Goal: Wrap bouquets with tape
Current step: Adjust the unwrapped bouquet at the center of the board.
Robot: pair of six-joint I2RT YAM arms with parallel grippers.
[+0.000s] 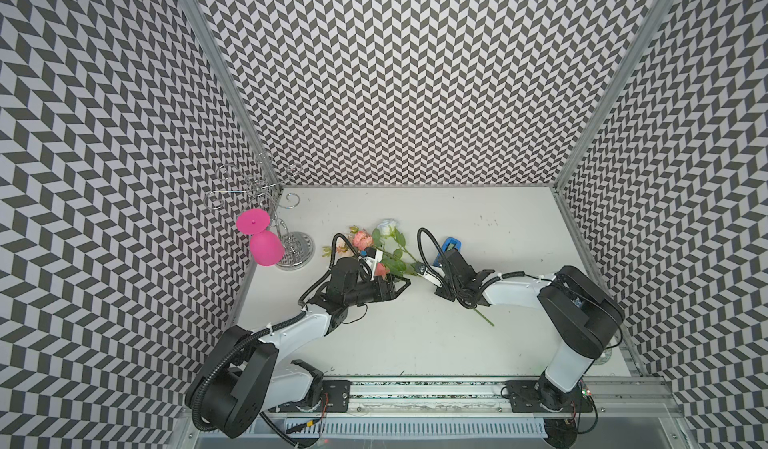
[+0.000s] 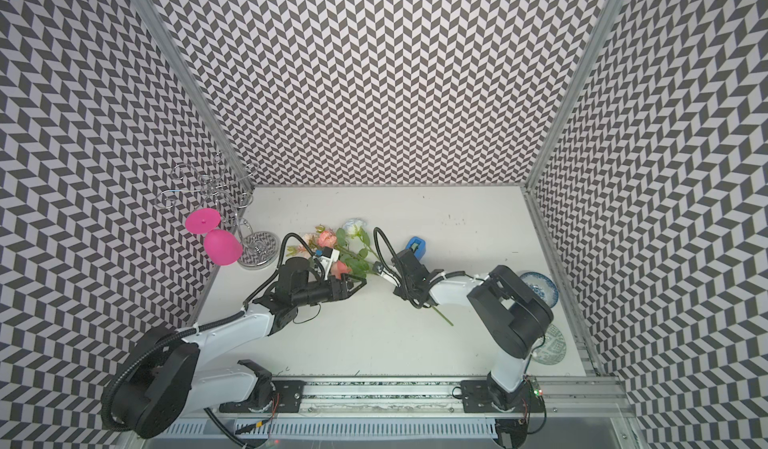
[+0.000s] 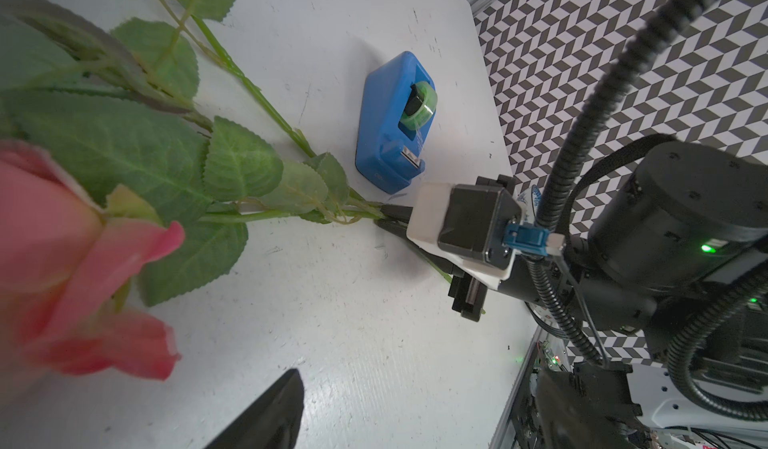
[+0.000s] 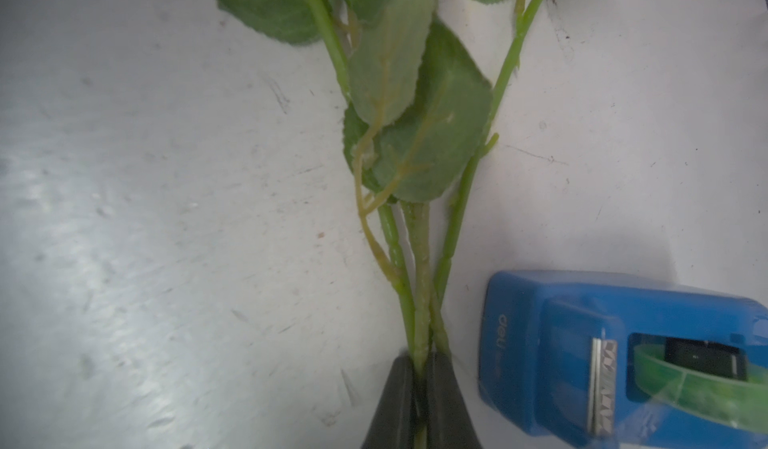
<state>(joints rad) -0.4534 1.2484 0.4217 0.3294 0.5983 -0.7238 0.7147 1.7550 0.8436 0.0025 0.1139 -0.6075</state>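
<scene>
**Stems gathered, tape not yet drawn**

The right gripper [image 4: 420, 370] is clamped tight on the stems of the bouquets [image 4: 417, 148], at the lower centre of the right wrist view, pinching three stems into one bunch. In both top views the blooms lie near the middle of the frame. The tape [image 3: 392, 123] sits in its blue dispenser just beside the pinched stems, its end at the cutter and none pulled out. The left gripper [image 1: 404, 285] hangs by the leaves with jaws spread wide, holding nothing.

As I judge it, only the gathering is done — pulling, wrapping and cutting are all ahead.

The pink goblet [image 1: 266, 249] hangs upside down on a wire rack [image 1: 257, 189] at the left. A bowl [image 2: 538, 287] and a plate [image 2: 550, 345] at the right edge are partly hidden by the arm — nothing shows in them.
</scene>
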